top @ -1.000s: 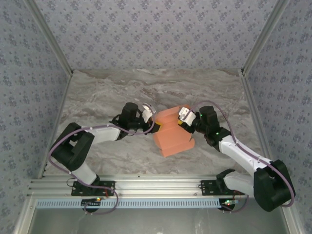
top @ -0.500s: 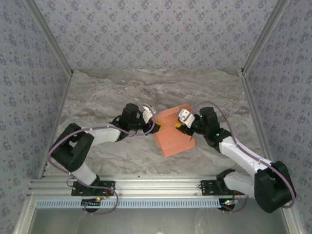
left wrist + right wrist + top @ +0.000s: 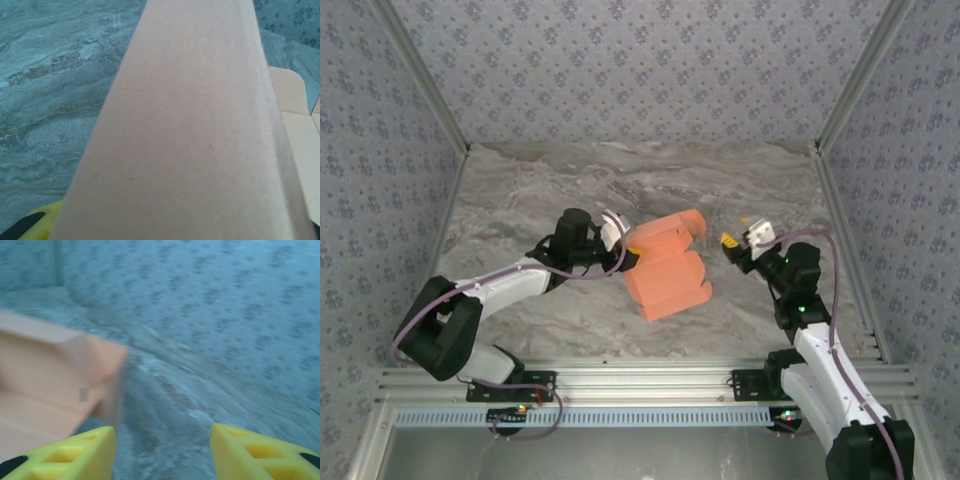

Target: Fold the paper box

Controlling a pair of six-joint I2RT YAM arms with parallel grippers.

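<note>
White links (image 3: 506, 287), black joints (image 3: 570, 232), lilac cables (image 3: 833, 282)

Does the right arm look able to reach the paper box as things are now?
Probably yes. The right tool stands open beside the paper box, apart from it, with bare table between them and nothing in the way.

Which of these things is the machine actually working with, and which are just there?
In the job: paper box; left gripper, clamped on its edge; right gripper, open, apart from it.
Just there: marble table; patterned walls; metal rail.
</note>
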